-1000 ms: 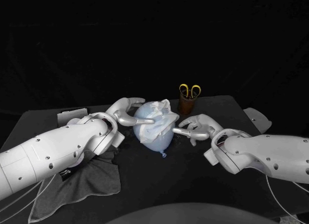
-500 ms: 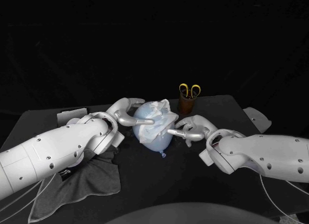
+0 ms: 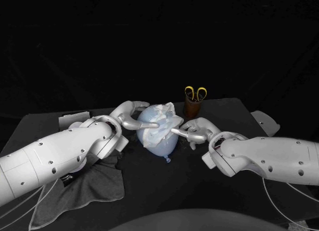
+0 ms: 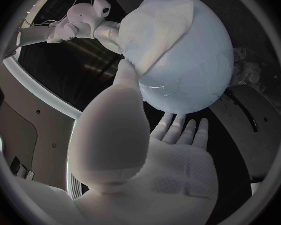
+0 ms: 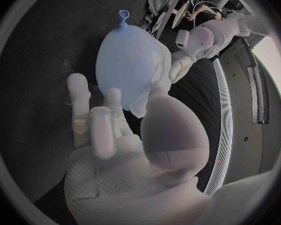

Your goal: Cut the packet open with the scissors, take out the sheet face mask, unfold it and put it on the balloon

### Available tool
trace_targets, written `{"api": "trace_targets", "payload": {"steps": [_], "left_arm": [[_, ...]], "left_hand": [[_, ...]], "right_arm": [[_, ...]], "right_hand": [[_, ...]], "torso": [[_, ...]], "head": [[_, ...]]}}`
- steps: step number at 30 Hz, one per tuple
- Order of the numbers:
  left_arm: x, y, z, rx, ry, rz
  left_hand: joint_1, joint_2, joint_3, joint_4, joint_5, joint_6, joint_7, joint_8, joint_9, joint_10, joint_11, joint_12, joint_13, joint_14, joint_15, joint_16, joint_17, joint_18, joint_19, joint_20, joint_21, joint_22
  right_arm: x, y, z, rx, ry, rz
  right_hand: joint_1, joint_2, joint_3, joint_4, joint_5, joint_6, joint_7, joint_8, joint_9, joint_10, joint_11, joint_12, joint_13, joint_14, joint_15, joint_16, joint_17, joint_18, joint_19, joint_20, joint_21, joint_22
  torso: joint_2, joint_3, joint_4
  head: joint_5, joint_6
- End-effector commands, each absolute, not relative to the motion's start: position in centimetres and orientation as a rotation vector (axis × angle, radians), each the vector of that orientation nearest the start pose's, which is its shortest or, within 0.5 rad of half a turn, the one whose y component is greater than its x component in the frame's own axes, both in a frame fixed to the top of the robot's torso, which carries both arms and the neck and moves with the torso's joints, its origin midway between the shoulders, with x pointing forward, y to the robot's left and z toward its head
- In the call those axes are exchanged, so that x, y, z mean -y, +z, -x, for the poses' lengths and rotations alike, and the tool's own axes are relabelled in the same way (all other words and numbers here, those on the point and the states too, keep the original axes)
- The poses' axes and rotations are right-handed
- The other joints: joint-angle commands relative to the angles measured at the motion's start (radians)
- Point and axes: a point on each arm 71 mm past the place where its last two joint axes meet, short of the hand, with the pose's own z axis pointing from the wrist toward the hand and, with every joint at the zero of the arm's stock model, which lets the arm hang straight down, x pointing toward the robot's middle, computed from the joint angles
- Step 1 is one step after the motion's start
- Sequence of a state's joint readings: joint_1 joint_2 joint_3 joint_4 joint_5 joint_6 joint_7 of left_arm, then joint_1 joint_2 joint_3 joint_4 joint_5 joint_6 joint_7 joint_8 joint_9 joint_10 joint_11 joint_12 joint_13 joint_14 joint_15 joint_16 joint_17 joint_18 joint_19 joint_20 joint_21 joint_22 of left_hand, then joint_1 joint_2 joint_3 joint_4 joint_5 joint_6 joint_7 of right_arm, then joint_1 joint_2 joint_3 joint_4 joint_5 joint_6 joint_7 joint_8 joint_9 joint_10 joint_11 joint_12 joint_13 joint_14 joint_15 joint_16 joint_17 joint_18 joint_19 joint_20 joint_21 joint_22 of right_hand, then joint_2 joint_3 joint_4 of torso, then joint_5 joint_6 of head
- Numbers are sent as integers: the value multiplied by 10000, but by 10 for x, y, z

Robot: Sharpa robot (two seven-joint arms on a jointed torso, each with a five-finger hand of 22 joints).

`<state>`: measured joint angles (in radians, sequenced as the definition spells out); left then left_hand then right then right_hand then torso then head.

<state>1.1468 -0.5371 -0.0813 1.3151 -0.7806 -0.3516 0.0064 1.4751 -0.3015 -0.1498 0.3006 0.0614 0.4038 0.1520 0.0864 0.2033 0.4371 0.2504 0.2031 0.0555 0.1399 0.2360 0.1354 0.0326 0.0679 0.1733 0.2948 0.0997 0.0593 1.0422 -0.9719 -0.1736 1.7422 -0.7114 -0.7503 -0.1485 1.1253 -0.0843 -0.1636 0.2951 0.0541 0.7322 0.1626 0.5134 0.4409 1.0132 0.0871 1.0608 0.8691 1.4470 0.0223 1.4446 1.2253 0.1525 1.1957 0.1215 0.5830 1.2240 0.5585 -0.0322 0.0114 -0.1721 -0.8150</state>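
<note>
**A:** Black surface (image 3: 166, 190). The balloon (image 3: 159, 146) is at its middle, between the two hands, with the knot toward the robot. I judge it light, taut and slick, so it would likely roll if let go. Cradle it broadly and don't squeeze.

**B:** Left hand (image 3: 130, 117)?

**A:** Its fingers are cupped round the balloon's side, thumb against the mask's fold. It is grasping the balloon.

**B:** And the mask?

**A:** The sheet face mask (image 3: 161, 124) is draped over the balloon's upper part, bunched and not spread. It is probably damp, limp, clingy and easily torn. Take it by a free edge and draw it out gently.

**B:** Right hand (image 3: 194, 131)?

**A:** Its fingers are apart, tips against the balloon and the mask's edge. Whether it is pinching the mask or only touching it, I cannot tell.
</note>
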Motion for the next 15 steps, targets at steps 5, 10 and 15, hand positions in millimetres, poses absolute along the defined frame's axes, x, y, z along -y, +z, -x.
{"api": "trace_targets", "payload": {"steps": [5,10,15], "left_arm": [[-100,-239,-496,-18670,-11004,4369],[-100,-240,-497,-18712,-11015,4421],[-100,-240,-497,-18729,-10992,4482]], "left_hand": [[121,27,88,21,14,117,1310,49,31,110,-26,31,11,72,-1,83,16,-76,-81,1,-39,-13],[140,36,103,21,12,124,1306,55,33,117,-31,24,10,83,-5,80,18,-75,-85,0,-42,-16],[140,36,103,21,12,124,1306,55,33,117,-31,24,10,83,-5,80,18,-75,-85,0,-42,-16]], "right_arm": [[232,-281,-395,-17840,6468,-8863],[229,-280,-397,-17699,6427,-8783],[229,-278,-398,-17463,6402,-8580]], "right_hand": [[125,489,-241,-25,182,497,-291,925,47,1022,-282,926,852,225,-296,158,339,40,458,-195,662,243],[1625,824,-235,-430,511,588,-459,1520,28,1827,-443,1699,1764,397,-447,257,638,-37,712,-341,1138,419],[2950,1090,-115,-961,-44,625,-534,1797,-18,2228,-524,2111,2314,511,-522,365,922,-108,896,-418,1572,596]], "torso": [[1,-2,5],[7,-2,-8],[1,0,-7]], "head": [[-50,-35],[-71,-39],[-75,-55]]}}
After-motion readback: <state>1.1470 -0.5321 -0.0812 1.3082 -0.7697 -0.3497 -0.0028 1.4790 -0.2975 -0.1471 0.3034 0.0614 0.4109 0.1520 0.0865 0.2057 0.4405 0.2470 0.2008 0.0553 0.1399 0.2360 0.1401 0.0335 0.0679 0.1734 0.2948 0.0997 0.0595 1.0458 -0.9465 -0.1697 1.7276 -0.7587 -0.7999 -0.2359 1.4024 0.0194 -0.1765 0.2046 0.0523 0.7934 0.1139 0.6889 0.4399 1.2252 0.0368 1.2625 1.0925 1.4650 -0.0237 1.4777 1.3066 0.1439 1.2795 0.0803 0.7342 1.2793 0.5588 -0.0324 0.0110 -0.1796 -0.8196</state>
